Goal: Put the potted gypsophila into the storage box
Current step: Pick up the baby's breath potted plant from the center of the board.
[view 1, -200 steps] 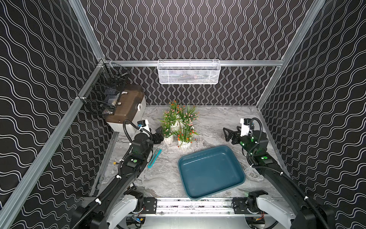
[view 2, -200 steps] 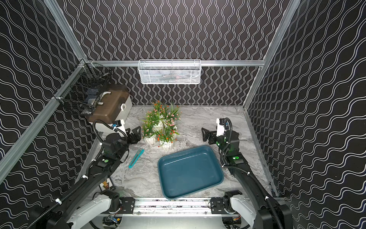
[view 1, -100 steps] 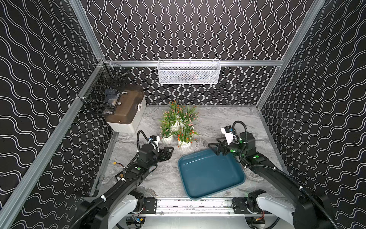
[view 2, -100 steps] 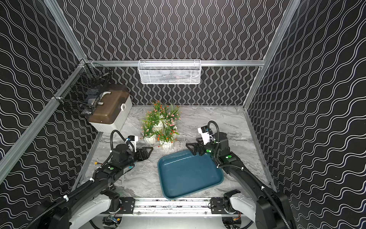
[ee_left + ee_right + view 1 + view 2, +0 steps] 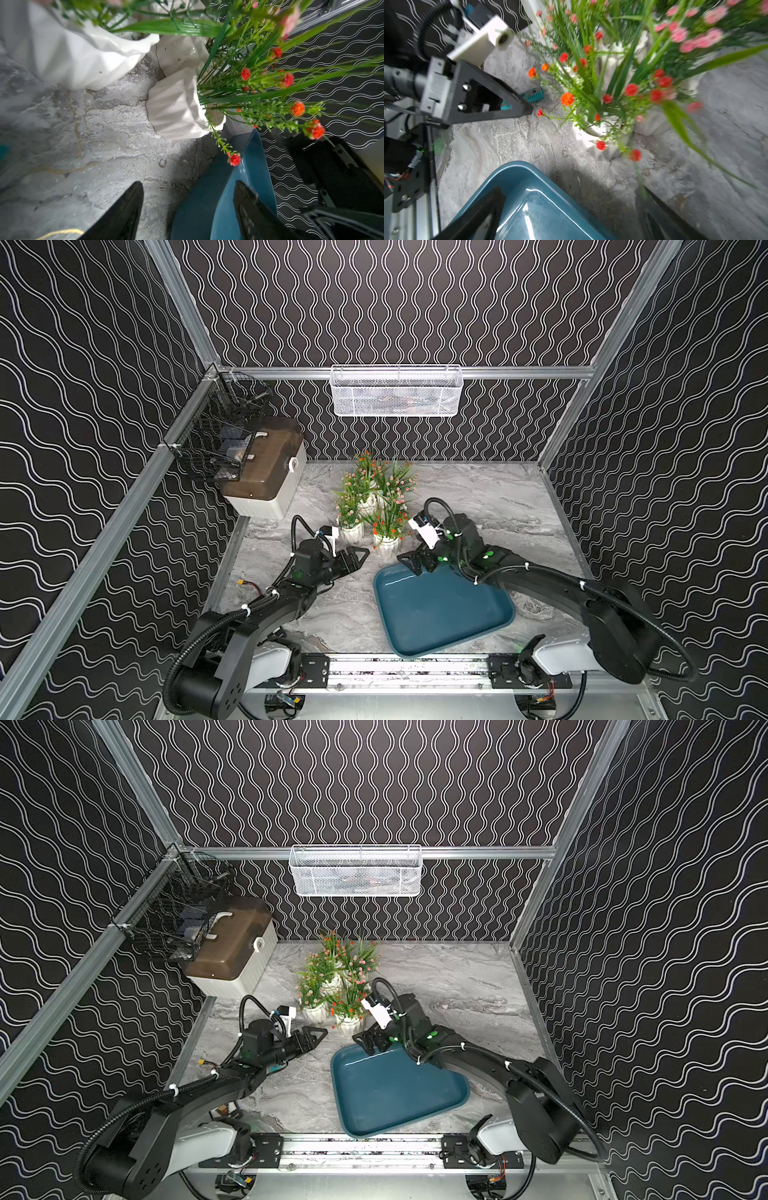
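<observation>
Your left gripper [image 5: 360,559] and right gripper [image 5: 409,566] both gape empty, flanking the nearest potted gypsophila [image 5: 386,547], upright with the rest just behind the storage box [image 5: 440,610]'s far corner; a teal clip [image 5: 532,95] lies left of that box.

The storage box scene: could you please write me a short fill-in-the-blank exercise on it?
1. The number of potted gypsophila inside the storage box is ____.
2. The white mesh basket hangs on the ____ wall.
3. The left gripper and the right gripper both hold ____.
Missing words: zero; back; nothing.
</observation>
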Motion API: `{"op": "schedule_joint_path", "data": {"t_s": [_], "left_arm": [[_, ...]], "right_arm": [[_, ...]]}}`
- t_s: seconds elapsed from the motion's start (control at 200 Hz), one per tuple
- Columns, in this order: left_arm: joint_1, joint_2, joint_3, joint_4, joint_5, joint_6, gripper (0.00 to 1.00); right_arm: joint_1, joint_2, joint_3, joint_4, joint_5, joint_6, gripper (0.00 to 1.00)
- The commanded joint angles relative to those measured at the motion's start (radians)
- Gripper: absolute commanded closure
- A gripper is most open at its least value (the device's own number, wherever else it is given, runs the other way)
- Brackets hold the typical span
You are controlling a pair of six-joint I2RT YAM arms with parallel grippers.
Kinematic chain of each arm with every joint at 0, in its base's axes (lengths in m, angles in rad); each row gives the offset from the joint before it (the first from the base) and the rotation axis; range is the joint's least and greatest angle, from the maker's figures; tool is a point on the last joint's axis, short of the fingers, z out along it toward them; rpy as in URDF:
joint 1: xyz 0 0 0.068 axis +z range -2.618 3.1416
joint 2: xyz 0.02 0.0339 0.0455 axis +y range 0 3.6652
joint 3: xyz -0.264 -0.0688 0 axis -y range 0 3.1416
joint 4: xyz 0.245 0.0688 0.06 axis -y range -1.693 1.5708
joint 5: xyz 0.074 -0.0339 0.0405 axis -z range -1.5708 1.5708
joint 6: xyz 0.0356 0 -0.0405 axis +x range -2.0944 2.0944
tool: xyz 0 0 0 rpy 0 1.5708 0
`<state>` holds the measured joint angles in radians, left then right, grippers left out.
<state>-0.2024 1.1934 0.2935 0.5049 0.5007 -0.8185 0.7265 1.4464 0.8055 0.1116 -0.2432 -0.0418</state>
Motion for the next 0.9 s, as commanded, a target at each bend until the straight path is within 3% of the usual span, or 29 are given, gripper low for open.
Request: {"op": "schedule_joint_path", "data": {"t_s": [0.0,0.49,0.896], "left_arm": [[0.014,-0.024,-0.012,0.037,0.022,-0.023,0.28],[0.017,-0.057,-0.012,-0.026,0.009,0.012,0.27],[0.017,-0.012,-0.038,0.066,0.035,0.016,0.27]], "right_arm": [[0.019,0.062,0.038,0.043,0.137,0.005,0.0],[0.09,0.277,0.189,0.048,0.3,0.12,0.03],[0.111,0.381,0.24,0.112,0.393,0.162,0.03]]}}
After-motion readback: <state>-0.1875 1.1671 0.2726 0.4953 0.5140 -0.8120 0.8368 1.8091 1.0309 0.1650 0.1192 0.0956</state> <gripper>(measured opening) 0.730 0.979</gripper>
